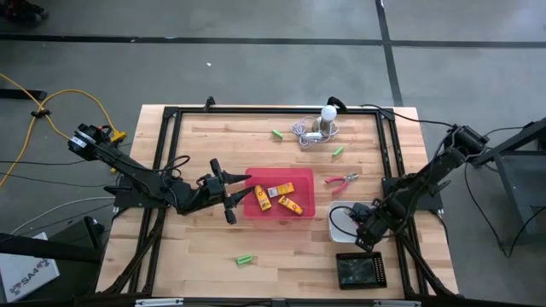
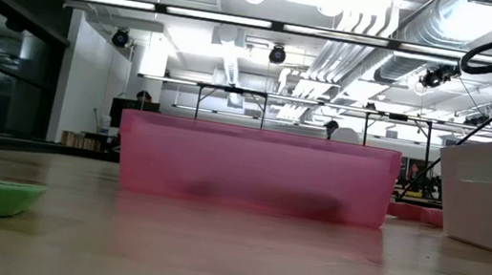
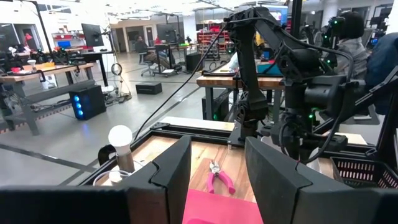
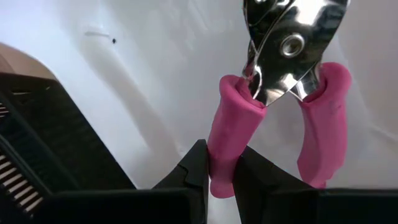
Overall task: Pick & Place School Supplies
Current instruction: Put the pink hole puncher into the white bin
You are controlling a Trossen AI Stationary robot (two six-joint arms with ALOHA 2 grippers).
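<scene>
Right claw (image 4: 221, 163) is clamped on one pink rubber handle of a pair of steel-jawed, pink-handled pliers-like scissors (image 4: 280, 93), which hang inside the white rectangular plastic tray (image 1: 345, 223) at about four o'clock on the wooden bench (image 1: 196, 247). Its free handle stands just beside the pinched one, and the shiny riveted head points away from the fingers.

Left claw (image 1: 229, 195) hovers with fingers apart at the nine o'clock edge of the translucent pink rectangular tray (image 1: 304, 179), which holds three little yellow-orange rectangular blocks (image 1: 282, 198). A second pink-handled tool (image 1: 343, 182) lies on the bench between the pink tray and the right arm. Short bright-green sticks lie apart: one (image 1: 245, 258) at six o'clock, two (image 1: 277, 134) toward twelve, near the white round bulb with grey cord (image 1: 317, 126). A black rectangular tray (image 1: 360, 269) sits at five o'clock.
</scene>
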